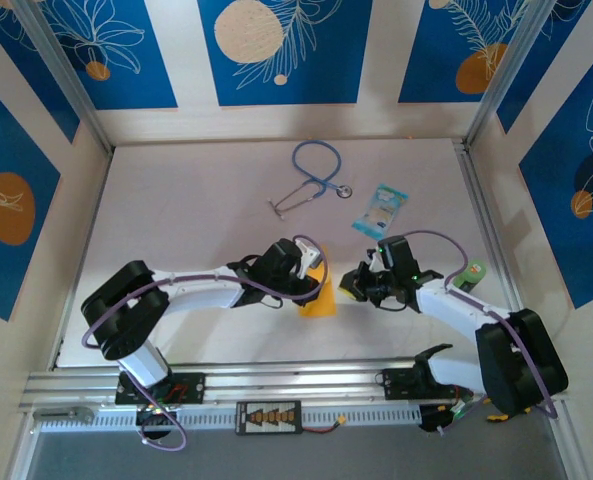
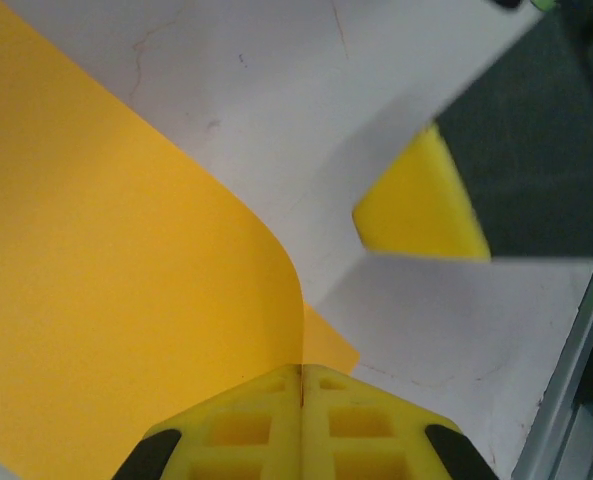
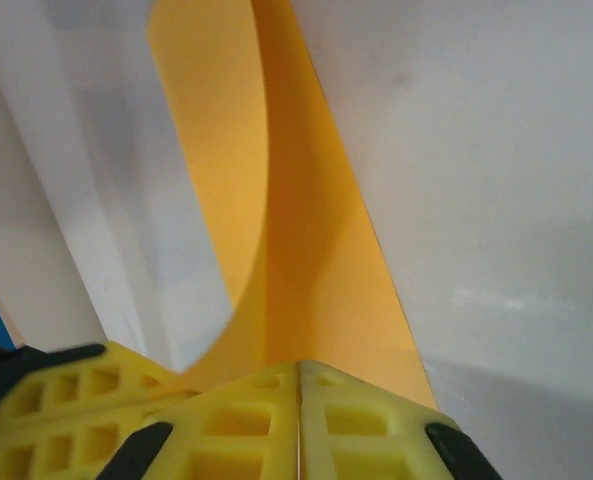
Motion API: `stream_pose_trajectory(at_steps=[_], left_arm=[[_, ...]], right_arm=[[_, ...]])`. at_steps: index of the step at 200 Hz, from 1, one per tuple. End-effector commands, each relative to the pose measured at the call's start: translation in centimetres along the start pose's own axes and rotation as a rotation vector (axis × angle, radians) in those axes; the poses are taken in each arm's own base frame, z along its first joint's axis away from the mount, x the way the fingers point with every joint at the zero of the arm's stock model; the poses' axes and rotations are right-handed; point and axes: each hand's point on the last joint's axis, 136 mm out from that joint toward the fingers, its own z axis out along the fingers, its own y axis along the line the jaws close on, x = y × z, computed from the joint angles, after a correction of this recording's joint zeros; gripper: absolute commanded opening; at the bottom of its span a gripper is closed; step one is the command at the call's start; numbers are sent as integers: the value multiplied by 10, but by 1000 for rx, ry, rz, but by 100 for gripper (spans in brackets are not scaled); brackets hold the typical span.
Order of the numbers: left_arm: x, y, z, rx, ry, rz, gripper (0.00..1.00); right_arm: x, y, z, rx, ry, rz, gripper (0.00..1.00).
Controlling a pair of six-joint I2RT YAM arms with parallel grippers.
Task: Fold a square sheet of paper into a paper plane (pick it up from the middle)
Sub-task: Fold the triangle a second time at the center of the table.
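The square sheet of paper (image 1: pixel 318 296) is orange-yellow and lies bent between the two grippers at the table's near middle. My left gripper (image 1: pixel 314 272) (image 2: pixel 301 372) is shut on its edge, and the sheet (image 2: pixel 126 280) curls up to the left of the jaws. My right gripper (image 1: pixel 350 287) (image 3: pixel 298 366) is shut, with its tips a little short of the sheet (image 3: pixel 306 250), which rises ahead of them in a curved fold. In the left wrist view the right gripper's fingers (image 2: pixel 416 205) stand a little apart from the paper. The paper plane is not folded yet.
A blue stethoscope (image 1: pixel 316 172) lies at the back middle of the table. A light-blue printed packet (image 1: pixel 380 210) is to its right. A green object (image 1: pixel 473 272) sits by the right arm. Metal rails (image 1: pixel 484 215) and walls bound the table.
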Motion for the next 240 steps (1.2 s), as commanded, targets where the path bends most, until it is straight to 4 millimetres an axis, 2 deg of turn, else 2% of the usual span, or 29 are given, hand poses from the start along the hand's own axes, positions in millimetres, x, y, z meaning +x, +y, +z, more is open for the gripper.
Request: stream_pose_trajectory(at_steps=[1,54,91,102,127,160,240], left_arm=[[1,0,5,32,1,-49,0],[6,4,10,25,12,-71,0],[8,6,10,22,17,-78,0],[10,6,11,19,21,-79,0],[11,13,11,12,19,-101,0],[12,23,11,34,15,-152,0],[18,50,12,-36,48,-145,2]], right_arm=[[10,3,7,-28,24,0,8],[23,0,26,16,94,-3,3],[24,-3,36,52,109,-12,2],[23,-9,38,90,113,-12,1],[23,-43,38,269,119,0,0],[25,-60,38,340,123,3,0],[22,-55,38,336,120,-22,1]])
